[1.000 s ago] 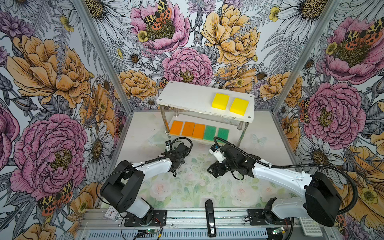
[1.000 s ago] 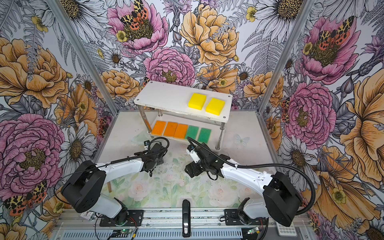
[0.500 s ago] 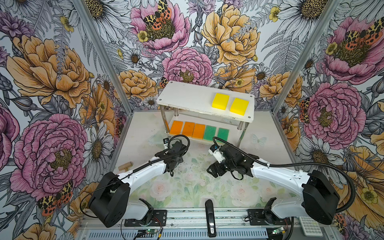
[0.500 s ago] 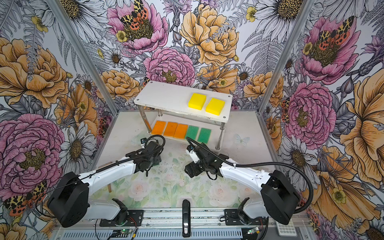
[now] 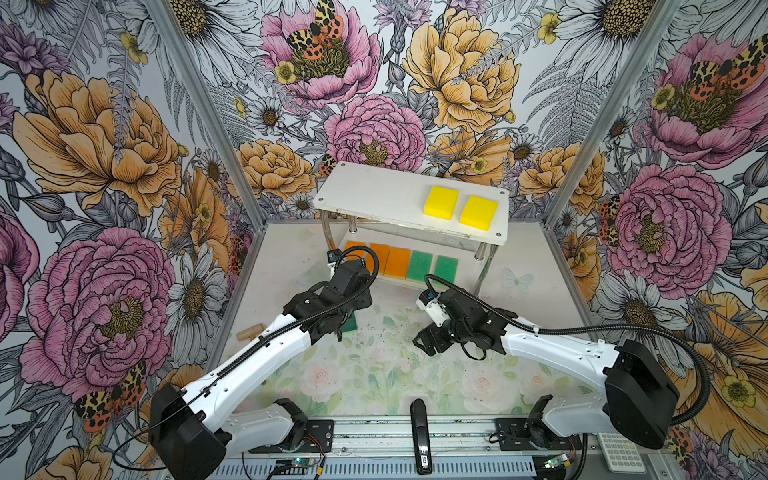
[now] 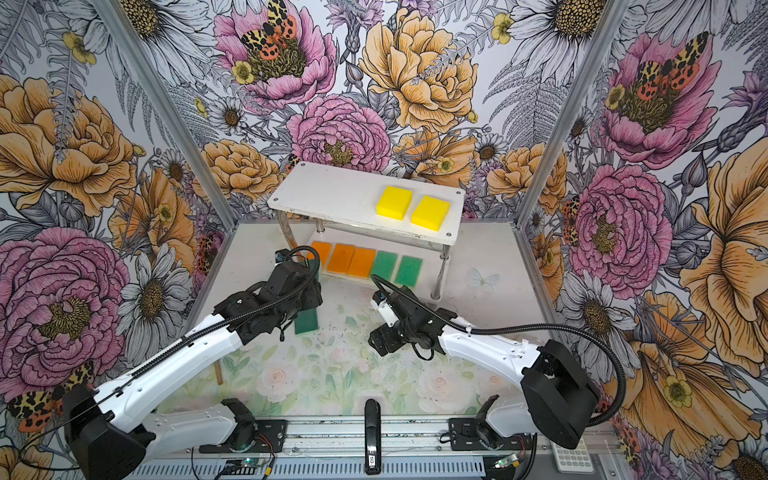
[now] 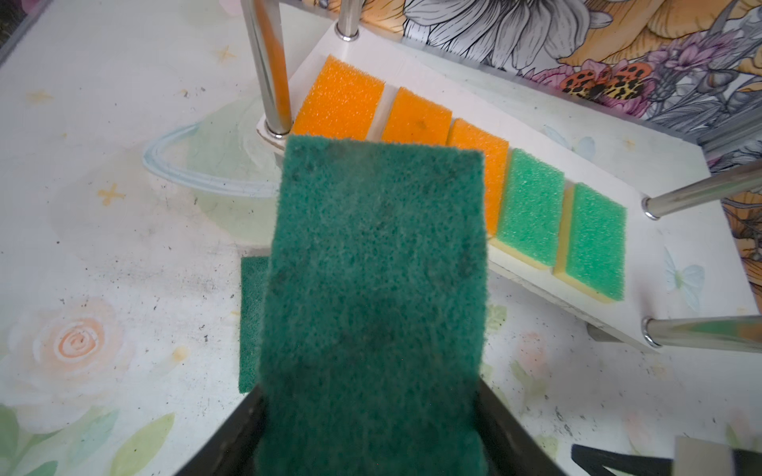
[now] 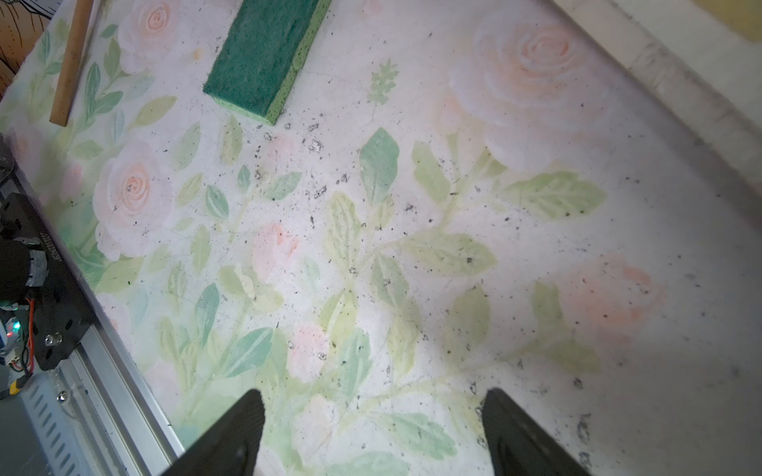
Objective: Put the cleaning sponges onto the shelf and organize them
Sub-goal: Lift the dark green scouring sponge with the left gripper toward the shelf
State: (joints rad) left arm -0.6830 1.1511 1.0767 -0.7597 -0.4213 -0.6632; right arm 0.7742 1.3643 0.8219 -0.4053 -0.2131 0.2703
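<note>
1. The left gripper (image 7: 371, 416) is clamped on a dark green sponge (image 7: 375, 268), with both fingers (image 7: 511, 437) pressed to its sides. It holds the sponge above the mat (image 8: 412, 247), in front of the left end of the shelf (image 5: 374, 195).
2. The left arm (image 5: 257, 353) stretches diagonally from the near edge toward the shelf's left end.
3. A second dark green sponge (image 6: 306, 322) lies flat on the mat in front of the shelf's left end, partly hidden behind the held one in the left wrist view.
4. On the shelf's lower board (image 7: 680, 255), three orange sponges (image 7: 416, 119) and two light green sponges (image 7: 532, 206) form a row from the left end, and the right end is bare. Two yellow sponges (image 5: 440, 202) lie at the right of the top board (image 6: 332, 199), whose left half is bare.
5. The right gripper (image 8: 373, 432) has its fingers apart and holds nothing. It hangs over bare mat in front of the shelf's right half.
6. The right arm (image 5: 552, 349) reaches in low from the near right.
</note>
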